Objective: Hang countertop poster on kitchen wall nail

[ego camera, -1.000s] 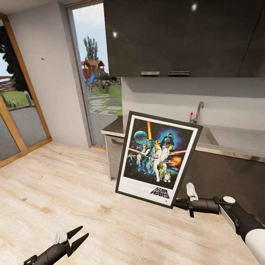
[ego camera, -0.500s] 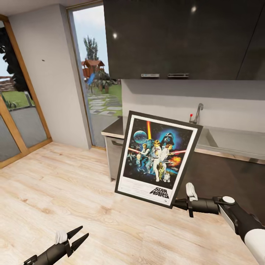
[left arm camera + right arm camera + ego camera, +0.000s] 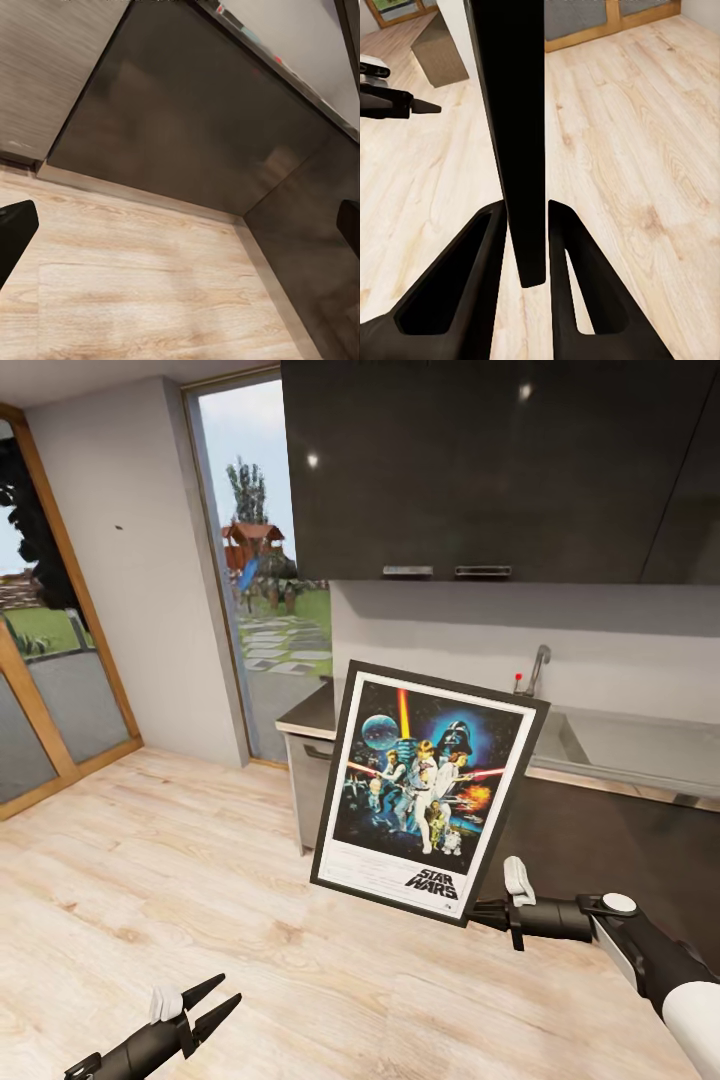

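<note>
1. A pale wood-plank floor runs across the room.
2. Glossy dark upper cabinets hang on the wall, two metal handles side by side at their lower edge.
3. A steel sink with a curved tap sits under them.
4. A tall glass door gives onto a garden with a playhouse.
5. A wood-framed window stands at the left.

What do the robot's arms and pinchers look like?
Both arms are mostly black. The left gripper has two pointy black fingers with a small white piece beside them. The right gripper is black too, with a white tab, a round white cap at its wrist and a glossy white shell farther up the arm.
</note>
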